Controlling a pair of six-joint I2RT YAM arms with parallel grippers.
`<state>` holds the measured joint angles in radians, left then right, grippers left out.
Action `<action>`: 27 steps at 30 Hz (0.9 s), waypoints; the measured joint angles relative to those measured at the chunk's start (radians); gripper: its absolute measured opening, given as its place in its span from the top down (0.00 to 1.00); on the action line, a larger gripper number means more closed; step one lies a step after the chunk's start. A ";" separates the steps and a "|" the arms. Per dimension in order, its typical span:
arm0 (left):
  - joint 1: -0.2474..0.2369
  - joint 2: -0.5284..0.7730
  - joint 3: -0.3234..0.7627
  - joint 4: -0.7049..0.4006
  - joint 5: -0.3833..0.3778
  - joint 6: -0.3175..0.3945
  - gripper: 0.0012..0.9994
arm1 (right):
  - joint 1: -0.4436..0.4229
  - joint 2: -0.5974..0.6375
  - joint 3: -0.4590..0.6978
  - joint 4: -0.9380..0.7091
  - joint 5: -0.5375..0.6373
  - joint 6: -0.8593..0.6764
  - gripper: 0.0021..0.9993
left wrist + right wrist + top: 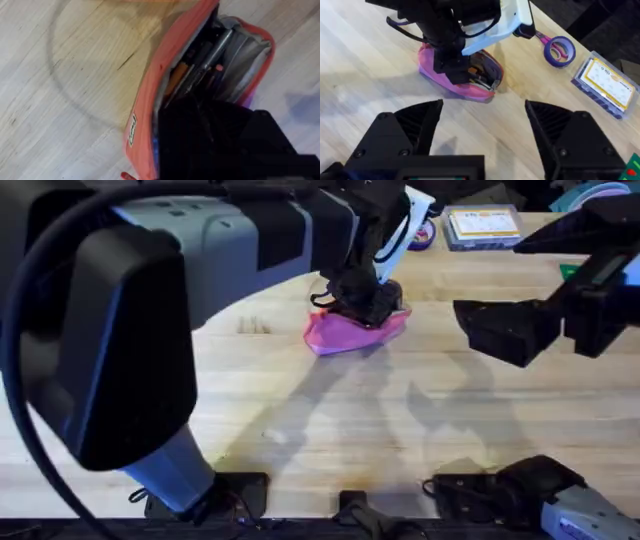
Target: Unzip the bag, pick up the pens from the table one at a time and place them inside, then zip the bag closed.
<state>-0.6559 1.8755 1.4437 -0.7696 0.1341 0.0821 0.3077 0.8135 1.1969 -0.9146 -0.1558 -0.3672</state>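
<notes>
The pink bag lies unzipped at the far middle of the table. My left gripper is down at its mouth. In the left wrist view the bag gapes open, showing a silver-grey pen and a dark pen lying inside beside orange items, with the left gripper dark over the near end of the opening. My right gripper hangs open and holds nothing, above the table to the right of the bag, well apart from it; it also shows in the overhead view.
Purple-handled scissors and a clear plastic box lie beyond the bag toward the far right edge. Something green sits at the right. The left arm's large dark body blocks the overhead view's left side.
</notes>
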 joint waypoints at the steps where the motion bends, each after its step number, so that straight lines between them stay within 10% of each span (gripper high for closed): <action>1: 0.000 0.000 0.000 0.000 0.000 0.002 0.76 | 0.000 0.000 0.000 0.000 0.000 0.000 0.00; 5: 0.000 0.000 0.000 0.005 -0.002 0.008 0.16 | 0.000 0.000 0.000 0.000 0.000 0.000 0.00; 7: 0.000 0.000 0.000 0.009 -0.003 0.007 0.02 | 0.000 0.000 0.000 0.000 0.000 0.000 0.00; 27: 0.004 -0.135 0.010 -0.013 0.010 0.007 0.01 | 0.000 0.000 0.000 -0.007 0.000 0.000 0.00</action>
<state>-0.6517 1.7408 1.4540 -0.7828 0.1444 0.0895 0.3077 0.8135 1.1969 -0.9211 -0.1558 -0.3668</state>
